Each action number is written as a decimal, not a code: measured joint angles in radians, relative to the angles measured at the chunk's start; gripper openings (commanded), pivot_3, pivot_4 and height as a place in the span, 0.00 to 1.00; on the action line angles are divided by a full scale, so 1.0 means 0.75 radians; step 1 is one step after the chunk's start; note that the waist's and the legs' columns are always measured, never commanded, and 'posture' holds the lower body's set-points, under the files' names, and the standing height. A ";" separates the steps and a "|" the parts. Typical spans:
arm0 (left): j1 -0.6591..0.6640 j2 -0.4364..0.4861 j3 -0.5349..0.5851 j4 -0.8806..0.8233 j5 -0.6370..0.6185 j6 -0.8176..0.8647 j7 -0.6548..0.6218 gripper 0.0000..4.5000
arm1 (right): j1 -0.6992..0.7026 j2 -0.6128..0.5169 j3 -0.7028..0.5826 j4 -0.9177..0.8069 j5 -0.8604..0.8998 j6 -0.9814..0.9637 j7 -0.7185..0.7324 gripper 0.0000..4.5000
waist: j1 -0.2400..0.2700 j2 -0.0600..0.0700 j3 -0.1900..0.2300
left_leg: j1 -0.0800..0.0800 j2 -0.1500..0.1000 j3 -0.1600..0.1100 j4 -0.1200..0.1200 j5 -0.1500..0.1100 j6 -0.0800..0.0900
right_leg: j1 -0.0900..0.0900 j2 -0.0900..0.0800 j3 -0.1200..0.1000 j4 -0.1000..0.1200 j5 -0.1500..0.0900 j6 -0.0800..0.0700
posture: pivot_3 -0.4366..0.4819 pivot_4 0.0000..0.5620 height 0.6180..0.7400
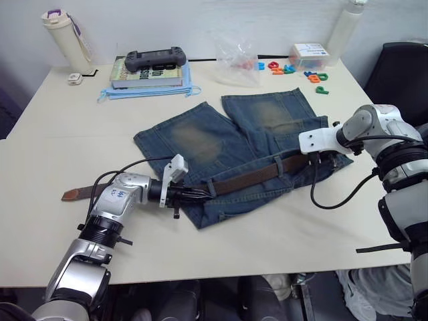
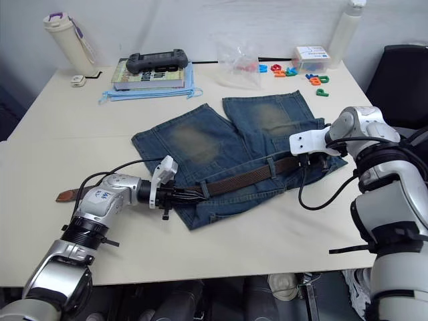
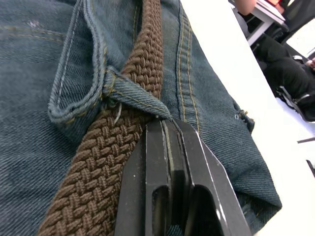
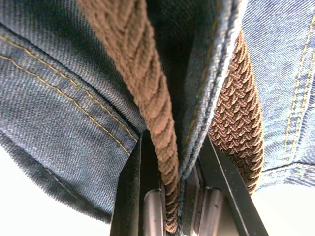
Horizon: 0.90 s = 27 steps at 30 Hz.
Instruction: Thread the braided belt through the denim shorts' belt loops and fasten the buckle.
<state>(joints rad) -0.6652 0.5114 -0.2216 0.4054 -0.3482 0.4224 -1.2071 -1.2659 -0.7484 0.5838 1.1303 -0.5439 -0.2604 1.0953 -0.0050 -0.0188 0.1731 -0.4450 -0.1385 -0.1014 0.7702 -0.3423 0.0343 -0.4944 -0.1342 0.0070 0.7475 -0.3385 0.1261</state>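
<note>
Your surface [image 1: 40, 221] is pale and wide, with the shorts [image 1: 234, 147] spread across its middle, waistband toward you, both legs pointing away. The belt [image 1: 251, 177] runs along that waistband from your right pincer to past the left edge of the denim, its tan tip [image 1: 73, 194] lying on bare surface well left of the shorts. It passes under a loop [image 3: 135, 96] just ahead of your left pincer [image 1: 199, 192]. That pincer's fingers are pressed together, lying on the waistband with their tips at the loop, beside the braid; no belt sits between them. Your right pincer [image 1: 319, 159] is at the right end of the waistband, clamped on the belt and a fold of denim, both showing between its fingers in the right wrist view. You cannot see the buckle.

Along the far edge: a book stack [image 1: 147, 77] with a black controller [image 1: 155, 60] on top, a cream bottle [image 1: 63, 40] at the far left, a clear bag [image 1: 237, 63], then coloured letters [image 1: 294, 70] by a small box [image 1: 311, 53]
</note>
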 measured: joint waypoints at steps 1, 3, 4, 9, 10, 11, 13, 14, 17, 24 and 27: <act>-0.020 0.001 0.003 0.025 0.016 -0.028 0.000 0.00 | 0.004 0.001 -0.004 -0.010 -0.002 0.002 -0.023 0.01 | -0.003 0.000 0.000 | -0.001 0.000 0.002 0.001 0.000 0.000 | -0.003 -0.001 0.001 0.003 0.000 0.000 | 0.48 0.27 0.34; -0.084 0.000 0.008 0.138 0.068 -0.148 0.011 0.00 | 0.040 0.005 -0.040 -0.066 -0.003 0.032 -0.110 0.01 | -0.008 0.000 0.000 | -0.002 0.000 0.002 0.001 0.001 -0.002 | -0.005 -0.001 0.002 0.006 0.000 -0.001 | 0.48 0.27 0.34; -0.119 0.004 0.017 0.198 0.099 -0.207 0.024 0.00 | 0.053 0.010 -0.060 -0.098 -0.001 0.047 -0.153 0.01 | -0.013 0.000 0.000 | -0.005 0.000 0.002 0.001 0.002 -0.003 | -0.008 -0.001 0.002 0.007 0.000 -0.001 | 0.48 0.27 0.34; -0.302 0.036 0.027 0.509 0.266 -0.600 0.109 0.00 | 0.194 -0.007 -0.184 -0.412 0.007 0.188 -0.323 0.01 | -0.031 0.000 0.000 | -0.039 0.000 0.001 0.020 0.003 -0.007 | -0.041 -0.001 0.000 0.027 -0.002 -0.005 | 0.48 0.27 0.34; -0.332 0.052 0.027 0.567 0.304 -0.680 0.133 0.00 | 0.238 -0.014 -0.219 -0.500 0.007 0.234 -0.347 0.01 | -0.033 0.000 0.000 | -0.045 0.000 0.001 0.022 0.003 -0.007 | -0.047 -0.001 0.001 0.029 -0.002 -0.005 | 0.48 0.27 0.34; -0.363 0.070 0.023 0.637 0.355 -0.768 0.168 0.00 | 0.300 -0.019 -0.261 -0.608 0.010 0.295 -0.373 0.01 | -0.034 0.000 0.000 | -0.047 0.000 0.001 0.023 0.003 -0.007 | -0.050 -0.001 0.001 0.030 -0.001 -0.006 | 0.48 0.27 0.34; -0.383 0.109 0.022 0.715 0.420 -0.882 0.226 0.00 | 0.376 -0.019 -0.316 -0.740 0.021 0.382 -0.406 0.01 | -0.035 0.000 0.000 | -0.047 0.000 0.001 0.022 0.003 -0.007 | -0.050 -0.001 0.002 0.030 -0.001 -0.006 | 0.48 0.27 0.34; -0.402 0.132 0.022 0.776 0.472 -0.989 0.285 0.00 | 0.445 -0.020 -0.365 -0.857 0.018 0.462 -0.446 0.01 | -0.031 0.000 0.000 | -0.047 0.000 0.000 0.023 0.003 -0.007 | -0.050 -0.001 0.001 0.030 -0.001 -0.006 | 0.48 0.27 0.34; -0.419 0.168 0.033 0.827 0.548 -1.192 0.418 0.00 | 0.581 -0.019 -0.461 -1.120 0.001 0.592 -0.545 0.01 | -0.023 0.000 0.000 | -0.050 -0.002 -0.002 0.023 0.003 -0.006 | -0.051 -0.002 0.001 0.029 -0.001 -0.006 | 0.48 0.27 0.34; -0.296 0.216 0.188 0.638 0.473 -1.493 0.509 0.00 | 1.071 0.021 -0.657 -1.810 -0.075 0.779 -0.692 0.01 | -0.017 -0.001 0.000 | -0.051 -0.003 -0.001 0.024 0.002 -0.004 | -0.051 -0.003 0.000 0.027 0.000 -0.005 | 0.48 0.27 0.34; -0.150 0.207 0.229 0.423 0.327 -1.386 0.406 0.00 | 1.240 0.028 -0.686 -1.978 -0.089 0.830 -0.681 0.01 | -0.021 0.000 -0.001 | -0.050 -0.003 -0.001 0.025 0.003 -0.003 | -0.050 -0.003 0.000 0.029 0.000 -0.004 | 0.48 0.27 0.34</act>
<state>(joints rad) -0.7773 0.6670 -0.0497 0.7226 -0.1032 -0.6167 -0.9024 -0.3361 -0.7271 0.0692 -0.3534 -0.6105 0.3624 0.5844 -0.0208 -0.0191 0.1721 -0.4824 -0.1409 -0.1024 0.7887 -0.3404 0.0319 -0.5322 -0.1368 0.0074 0.7692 -0.3387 0.1230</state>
